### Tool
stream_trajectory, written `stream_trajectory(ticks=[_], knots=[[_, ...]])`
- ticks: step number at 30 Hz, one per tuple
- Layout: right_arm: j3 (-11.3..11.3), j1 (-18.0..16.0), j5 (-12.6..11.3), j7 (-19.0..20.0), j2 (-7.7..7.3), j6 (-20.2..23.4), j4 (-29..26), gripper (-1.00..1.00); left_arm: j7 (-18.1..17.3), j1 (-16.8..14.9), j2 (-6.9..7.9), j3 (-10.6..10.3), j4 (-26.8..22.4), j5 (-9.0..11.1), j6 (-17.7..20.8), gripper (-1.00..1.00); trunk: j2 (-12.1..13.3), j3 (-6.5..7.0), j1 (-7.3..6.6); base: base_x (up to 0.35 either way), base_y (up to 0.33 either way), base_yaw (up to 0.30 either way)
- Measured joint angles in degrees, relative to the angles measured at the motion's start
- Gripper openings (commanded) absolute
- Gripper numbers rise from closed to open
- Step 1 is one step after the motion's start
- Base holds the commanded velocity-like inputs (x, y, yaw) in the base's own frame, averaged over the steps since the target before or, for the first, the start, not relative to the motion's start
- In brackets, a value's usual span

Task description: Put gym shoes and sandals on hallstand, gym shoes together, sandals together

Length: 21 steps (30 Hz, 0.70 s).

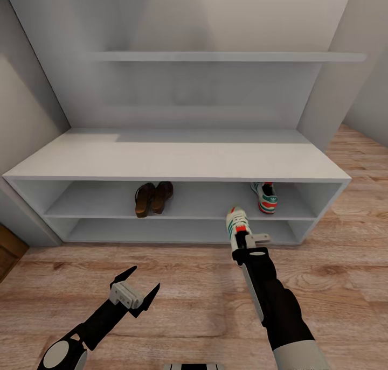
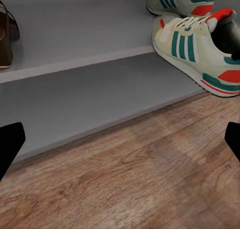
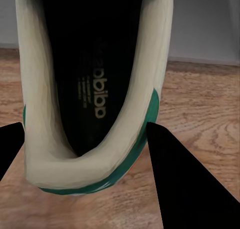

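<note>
Black fingers of the right gripper (image 1: 243, 244) are closed on the heel end of one gym shoe (image 1: 237, 224), which it holds in the air in front of the hallstand (image 1: 178, 162), toe toward the shelves. In the right wrist view one finger (image 3: 187, 181) presses on the outside of the heel wall and the other finger (image 3: 7, 149) stands at the opposite side; between them the held shoe (image 3: 95, 89) shows its dark insole with printed letters, a cream collar and a green sole edge. In the left wrist view this shoe (image 2: 200, 51) is cream-white with three green stripes, white laces and a red-orange tongue label and heel patch.

The right arm reaches forward and up from the lower right of the head view, nearly straight.

The second gym shoe (image 1: 264, 196) stands on the upper open shelf, toward its right end, just behind the held one in the left wrist view (image 2: 182, 1). The two sandals (image 1: 152, 197) lie side by side on the same shelf, near its middle, well apart from the sneaker.

The left gripper (image 1: 141, 286) is wide open and holds nothing; it hovers low over the wooden floor (image 1: 178, 300), with the left arm bent in from the lower left.
</note>
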Motion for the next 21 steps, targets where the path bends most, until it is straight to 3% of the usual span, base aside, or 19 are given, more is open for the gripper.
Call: stream_trajectory(ticks=[21], knots=[[-0.06,-1.92,-0.08,0.00,-0.42,-0.07,0.32,-1.00,0.04,0.00,0.00,-0.03,-0.03,0.00,-0.03,1.00,0.00,0.00,0.00,0.000,0.000,0.000]])
